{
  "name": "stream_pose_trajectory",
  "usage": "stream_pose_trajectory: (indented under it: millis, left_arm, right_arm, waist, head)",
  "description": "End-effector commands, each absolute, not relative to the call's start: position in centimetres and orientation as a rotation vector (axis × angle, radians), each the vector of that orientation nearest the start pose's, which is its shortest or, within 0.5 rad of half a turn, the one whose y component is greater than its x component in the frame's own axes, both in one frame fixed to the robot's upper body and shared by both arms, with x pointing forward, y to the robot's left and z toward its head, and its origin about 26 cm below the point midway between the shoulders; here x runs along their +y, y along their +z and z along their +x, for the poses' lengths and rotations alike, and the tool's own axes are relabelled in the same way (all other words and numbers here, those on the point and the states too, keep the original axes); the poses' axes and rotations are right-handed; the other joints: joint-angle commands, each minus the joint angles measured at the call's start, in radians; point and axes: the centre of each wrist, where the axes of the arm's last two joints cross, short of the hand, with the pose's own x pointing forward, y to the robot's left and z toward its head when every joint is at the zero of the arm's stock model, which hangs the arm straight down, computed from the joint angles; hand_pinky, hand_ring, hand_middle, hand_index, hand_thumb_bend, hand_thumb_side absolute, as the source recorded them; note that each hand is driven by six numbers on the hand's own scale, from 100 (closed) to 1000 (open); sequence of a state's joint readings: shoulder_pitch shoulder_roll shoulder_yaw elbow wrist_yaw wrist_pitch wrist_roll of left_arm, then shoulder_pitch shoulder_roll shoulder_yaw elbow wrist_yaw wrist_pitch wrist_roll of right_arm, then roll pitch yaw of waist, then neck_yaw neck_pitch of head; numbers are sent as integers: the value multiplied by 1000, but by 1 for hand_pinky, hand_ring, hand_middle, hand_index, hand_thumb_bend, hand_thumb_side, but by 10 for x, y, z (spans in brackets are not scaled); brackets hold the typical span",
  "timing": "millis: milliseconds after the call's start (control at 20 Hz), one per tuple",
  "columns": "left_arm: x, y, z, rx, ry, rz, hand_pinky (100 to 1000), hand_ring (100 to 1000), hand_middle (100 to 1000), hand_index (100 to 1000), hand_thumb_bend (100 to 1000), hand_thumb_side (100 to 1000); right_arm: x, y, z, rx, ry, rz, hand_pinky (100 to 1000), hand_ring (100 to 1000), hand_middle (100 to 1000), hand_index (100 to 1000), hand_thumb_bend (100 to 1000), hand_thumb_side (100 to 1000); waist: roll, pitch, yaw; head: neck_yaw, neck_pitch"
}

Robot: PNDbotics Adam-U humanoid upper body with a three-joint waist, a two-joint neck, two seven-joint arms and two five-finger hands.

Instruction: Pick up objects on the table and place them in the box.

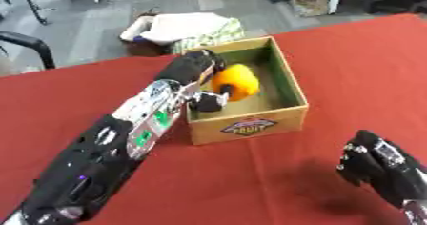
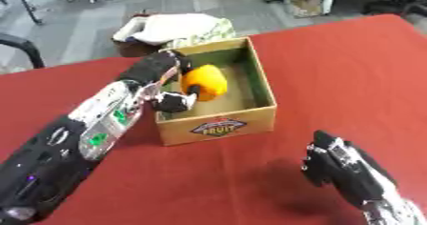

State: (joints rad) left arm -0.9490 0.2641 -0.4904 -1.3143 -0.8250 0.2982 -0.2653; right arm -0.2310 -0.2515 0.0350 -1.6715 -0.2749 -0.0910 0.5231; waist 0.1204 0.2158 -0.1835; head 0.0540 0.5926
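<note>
Right hand (image 1: 371, 159) at near right corner, low over the red table (image 1: 350, 66), dark and bunched; can't tell if fingers are curled or straight. Left arm runs from near left up to the cardboard box (image 1: 250, 126), "FRUIT" label on its front wall. Left hand (image 1: 196, 71) is over the box's left wall, fingers curled round the orange object (image 1: 236, 82), which is held over the box. Beyond the table, a pale bundle (image 1: 179, 28) on the floor.
</note>
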Motion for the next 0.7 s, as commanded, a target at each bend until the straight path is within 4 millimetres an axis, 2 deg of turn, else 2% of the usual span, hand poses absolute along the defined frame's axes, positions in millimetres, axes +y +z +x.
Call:
stream_pose_trajectory:
  millis: [50,100,150,250,450,700]
  left_arm:
    - [96,230,412,-1699,-1408,844,659,717,746,797,100,557]
    - [96,231,411,-1701,-1407,827,662,722,752,802,100,579]
    - [96,232,410,-1706,-1402,812,695,762,798,845,100,719]
    - [97,234,408,-1720,-1381,789,725,794,834,877,100,817]
    - [100,238,406,-1735,-1340,752,757,828,871,914,100,929]
    - [106,242,400,-1751,-1298,698,773,843,892,940,100,994]
  right_arm:
    - [-265,101,328,-1920,628,473,100,100,100,100,100,819]
    - [-265,101,328,-1920,627,474,100,100,100,100,100,819]
    - [-265,101,328,-1920,627,474,100,100,100,100,100,819]
    - [-265,101,328,-1920,627,474,100,100,100,100,100,819]
    - [-265,101,328,-1921,625,472,100,100,100,100,100,819]
    - [-266,101,328,-1924,622,467,100,100,100,100,100,819]
  waist:
    - [-9,-18,1]
    - [-9,-18,2]
    - [-9,-18,2]
    - [-10,-18,2]
    - [-11,-18,3]
    - [-12,-16,6]
  head:
    - [0,-4]
    - [-1,-5]
    - [-1,-5]
    - [-1,-5]
    - [-1,-5]
    - [-2,-4]
